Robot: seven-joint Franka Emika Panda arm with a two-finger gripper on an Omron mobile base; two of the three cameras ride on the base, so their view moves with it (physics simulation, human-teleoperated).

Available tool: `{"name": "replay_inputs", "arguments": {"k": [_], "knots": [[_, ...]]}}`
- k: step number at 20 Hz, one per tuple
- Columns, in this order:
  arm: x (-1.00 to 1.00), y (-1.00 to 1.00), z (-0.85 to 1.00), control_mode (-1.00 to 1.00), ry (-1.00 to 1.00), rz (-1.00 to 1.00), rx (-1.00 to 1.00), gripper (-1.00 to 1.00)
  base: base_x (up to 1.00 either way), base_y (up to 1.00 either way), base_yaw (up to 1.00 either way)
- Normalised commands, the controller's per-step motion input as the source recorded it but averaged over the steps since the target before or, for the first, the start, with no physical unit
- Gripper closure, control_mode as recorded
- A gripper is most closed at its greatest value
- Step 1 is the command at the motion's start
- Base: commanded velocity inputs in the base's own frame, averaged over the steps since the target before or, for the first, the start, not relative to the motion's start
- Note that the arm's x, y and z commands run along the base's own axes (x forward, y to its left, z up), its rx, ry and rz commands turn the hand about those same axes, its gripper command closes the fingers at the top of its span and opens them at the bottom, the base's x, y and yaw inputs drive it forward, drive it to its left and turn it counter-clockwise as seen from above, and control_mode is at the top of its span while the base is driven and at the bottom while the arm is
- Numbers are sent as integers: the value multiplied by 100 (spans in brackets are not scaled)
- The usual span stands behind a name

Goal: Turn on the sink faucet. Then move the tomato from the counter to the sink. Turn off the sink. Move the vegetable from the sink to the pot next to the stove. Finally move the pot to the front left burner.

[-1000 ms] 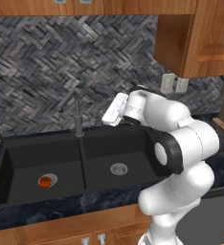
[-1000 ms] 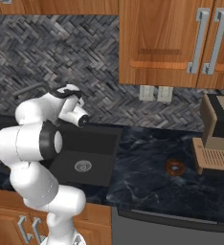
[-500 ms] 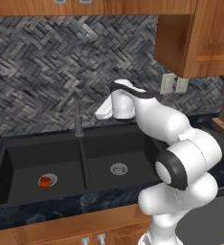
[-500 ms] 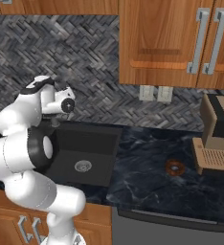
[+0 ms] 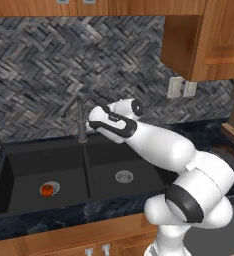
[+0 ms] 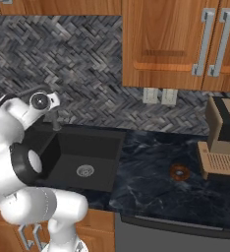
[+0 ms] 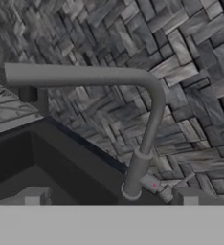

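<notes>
While the herringbone backsplash (image 5: 34, 75) spans the far wall, the dark counter (image 6: 156, 182) runs under wooden cabinets (image 6: 171, 44). Set into the counter is the black two-basin sink (image 5: 19, 160); its left basin holds the tomato (image 5: 48, 189), lying over the drain, while the right basin's drain (image 5: 123, 176) is bare. At the far rim, on the divider between the basins, stands the grey faucet (image 5: 81, 122). In the hand view its spout (image 7: 80, 75) reaches left from the upright neck, and a small lever (image 7: 151, 183) with a red dot juts out at the base to the right. The arm stretches left across the sink, and the gripper (image 5: 90, 128) sits just beside the faucet's lower stem on its right side. Its tips (image 7: 189, 195) show low in the hand view, spread apart with the faucet base between them, nothing clenched. On the right counter stands a coffee machine (image 6: 224, 140), with a small brown round object (image 6: 179, 172) near it.
</notes>
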Motion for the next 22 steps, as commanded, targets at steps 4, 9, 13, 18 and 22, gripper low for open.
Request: {"name": "replay_inputs", "arguments": {"k": [4,9,13,18,22], "knots": [[-48,50,-17,-100,20,-21,-10,-100,0,0,0],[-32,65,-24,-100,24,-22,-11,-100,0,0,0],[-12,74,-33,-100,30,-18,-13,-100,0,0,0],[0,65,-32,-100,31,-9,-9,-100,0,0,0],[-1,33,-33,-100,20,0,0,-100,0,0,0]]}}
